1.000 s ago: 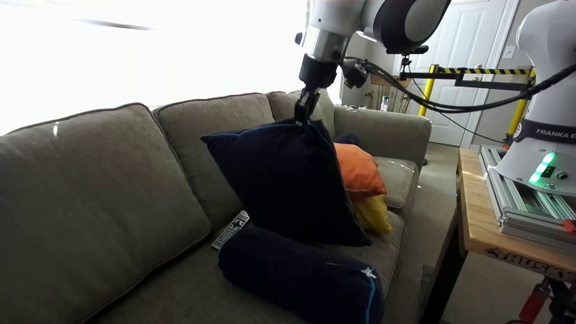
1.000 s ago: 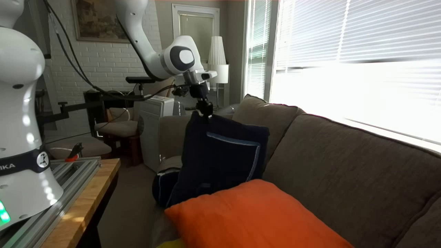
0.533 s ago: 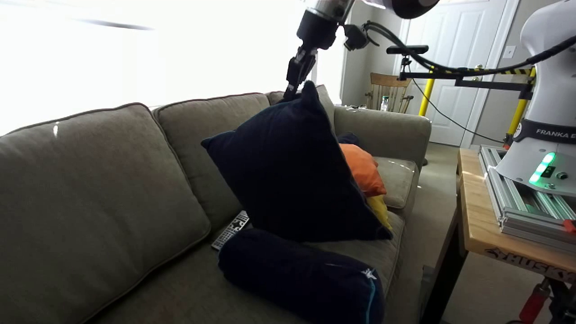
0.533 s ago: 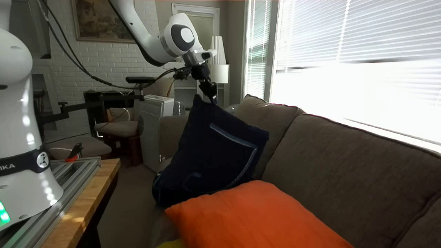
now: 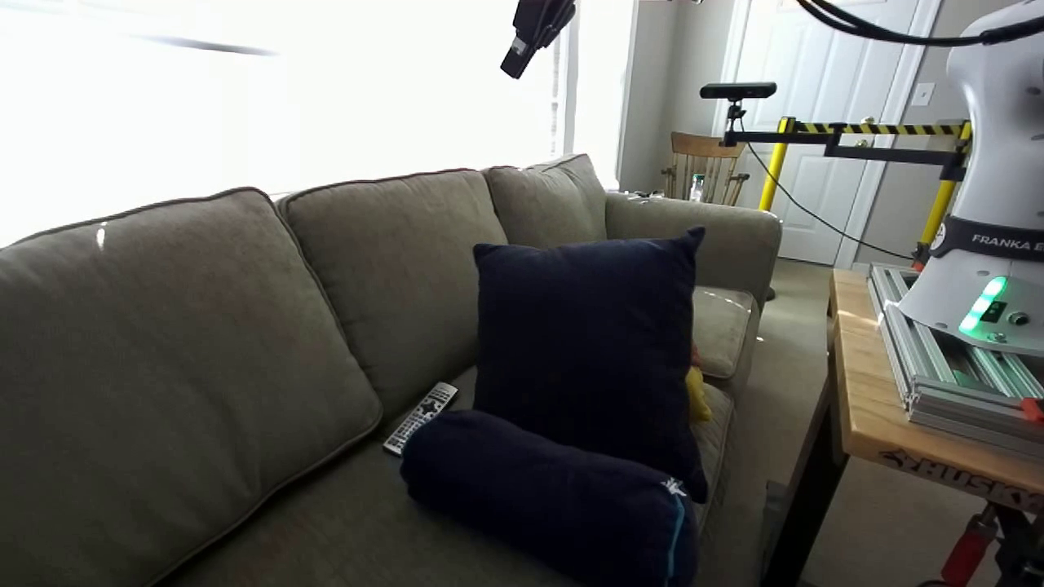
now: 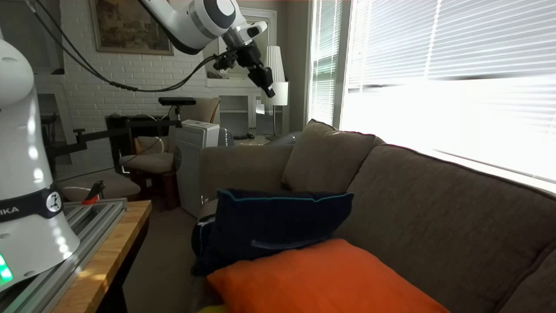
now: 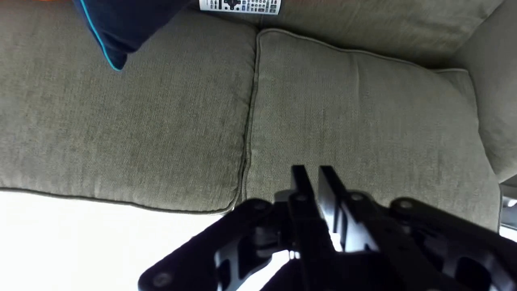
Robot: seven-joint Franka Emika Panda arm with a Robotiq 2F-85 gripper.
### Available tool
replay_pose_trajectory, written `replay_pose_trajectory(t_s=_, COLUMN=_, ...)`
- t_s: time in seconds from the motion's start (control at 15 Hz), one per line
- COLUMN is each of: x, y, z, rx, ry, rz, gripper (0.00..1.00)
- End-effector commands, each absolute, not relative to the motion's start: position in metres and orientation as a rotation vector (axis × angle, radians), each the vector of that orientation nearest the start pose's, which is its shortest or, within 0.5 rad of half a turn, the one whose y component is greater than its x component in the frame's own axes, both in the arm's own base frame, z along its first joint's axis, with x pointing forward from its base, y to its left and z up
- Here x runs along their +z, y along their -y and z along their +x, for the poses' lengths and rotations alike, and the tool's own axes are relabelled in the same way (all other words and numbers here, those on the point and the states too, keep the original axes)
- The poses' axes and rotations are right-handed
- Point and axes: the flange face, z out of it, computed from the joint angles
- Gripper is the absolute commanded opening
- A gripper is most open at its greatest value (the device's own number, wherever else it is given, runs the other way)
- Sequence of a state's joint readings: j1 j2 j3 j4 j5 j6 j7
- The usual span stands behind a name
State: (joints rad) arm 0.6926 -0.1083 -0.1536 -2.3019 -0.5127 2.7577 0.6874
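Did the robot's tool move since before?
Yes, up: in an exterior view, the tool has risen from the square blue pillow to above the couch back.

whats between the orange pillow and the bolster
The navy pillow: in an exterior view it stands between the orange pillow, nearer the camera, and the bolster, partly hidden beyond it.
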Motion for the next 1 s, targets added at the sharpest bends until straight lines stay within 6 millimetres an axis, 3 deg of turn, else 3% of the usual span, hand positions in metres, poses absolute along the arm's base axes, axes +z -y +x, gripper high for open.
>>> replay_pose_trajectory(t_s=0.0, x=0.439, y=-0.285, z=0.445, rx=-0.919, ry=0.403, rz=-2.946, gripper=0.44)
replay_pose_trajectory(t_s=0.33, x=0.398, y=-0.273, z=0.434, rx=-0.791, ry=0.425, rz=-3.065, gripper=0.78)
replay_pose_trajectory(t_s=0.53, x=0.37, y=-0.251, z=0.432, rx=-0.702, ry=0.384, rz=-3.121, gripper=0.98)
replay_pose_trajectory(t_s=0.73, x=0.336, y=-0.215, z=0.427, rx=-0.548, ry=0.327, rz=-3.081, gripper=1.0)
replay_pose_trajectory(t_s=0.93, x=0.286, y=-0.197, z=0.414, rx=-0.4, ry=0.356, rz=-3.021, gripper=1.0)
